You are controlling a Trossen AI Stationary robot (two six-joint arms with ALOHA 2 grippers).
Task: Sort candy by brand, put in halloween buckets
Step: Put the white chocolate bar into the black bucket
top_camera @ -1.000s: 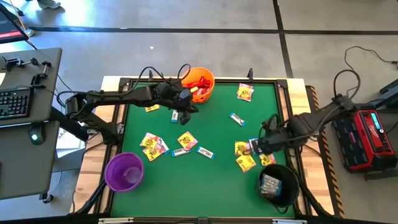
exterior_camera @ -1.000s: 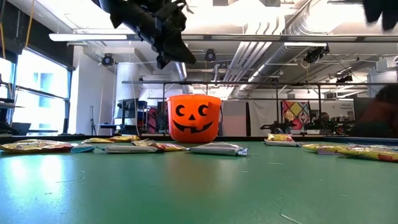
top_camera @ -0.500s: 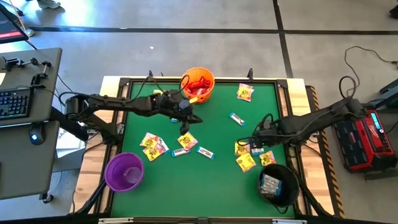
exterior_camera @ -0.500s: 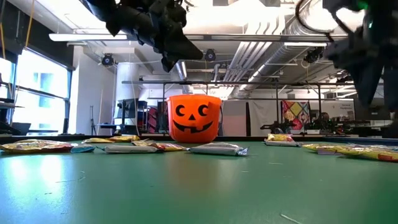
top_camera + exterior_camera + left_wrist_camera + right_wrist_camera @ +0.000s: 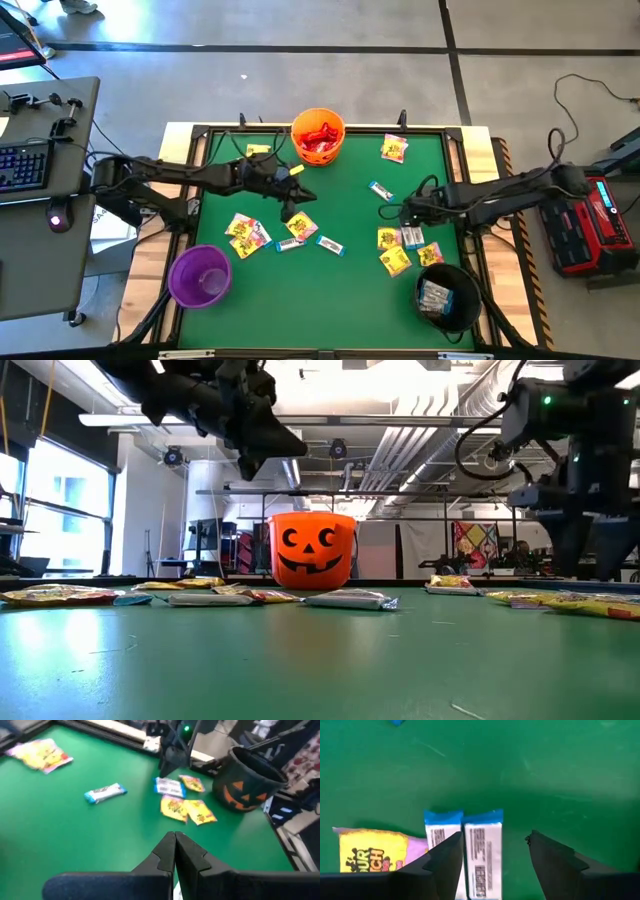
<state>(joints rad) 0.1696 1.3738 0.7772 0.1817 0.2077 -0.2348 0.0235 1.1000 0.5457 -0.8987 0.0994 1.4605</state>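
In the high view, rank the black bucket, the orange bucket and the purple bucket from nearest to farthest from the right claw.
1. Black bucket: nearest, at the table's near right corner, just below the open right claw in the picture.
2. Orange bucket: at the far edge, middle.
3. Purple bucket: farthest, at the near left corner.

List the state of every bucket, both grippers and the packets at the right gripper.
orange bucket: upright, red packets inside
purple bucket: upright, looks empty
black bucket: upright, white-blue packets inside
left gripper: shut, holding nothing, above the table
right gripper: open, one finger over a white-blue packet
white-blue packets: two flat on the table, side by side
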